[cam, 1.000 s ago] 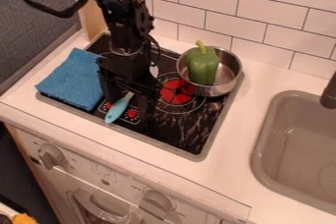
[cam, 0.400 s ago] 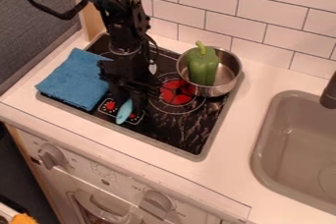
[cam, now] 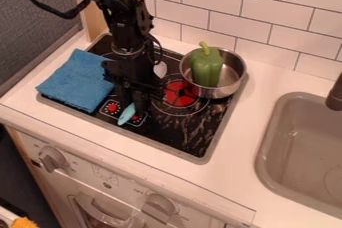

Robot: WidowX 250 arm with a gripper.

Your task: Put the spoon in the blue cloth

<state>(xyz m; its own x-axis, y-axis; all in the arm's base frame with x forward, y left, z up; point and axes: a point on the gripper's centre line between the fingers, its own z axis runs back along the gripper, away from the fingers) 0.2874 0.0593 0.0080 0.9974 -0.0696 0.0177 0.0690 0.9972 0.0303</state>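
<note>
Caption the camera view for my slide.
Gripper at the spoon near a blue cloth, with a green pepper in a metal pot.

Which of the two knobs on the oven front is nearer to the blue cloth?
It is the left knob in the picture, below the blue cloth; the other knob sits lower and farther to the right.

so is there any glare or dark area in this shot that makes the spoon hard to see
In the camera view, pale streaky reflections on the glossy black stovetop and sheen on the metal pot; the black tool blends into the dark surface and hides part of the spoon, though its turquoise handle stands out.
</note>
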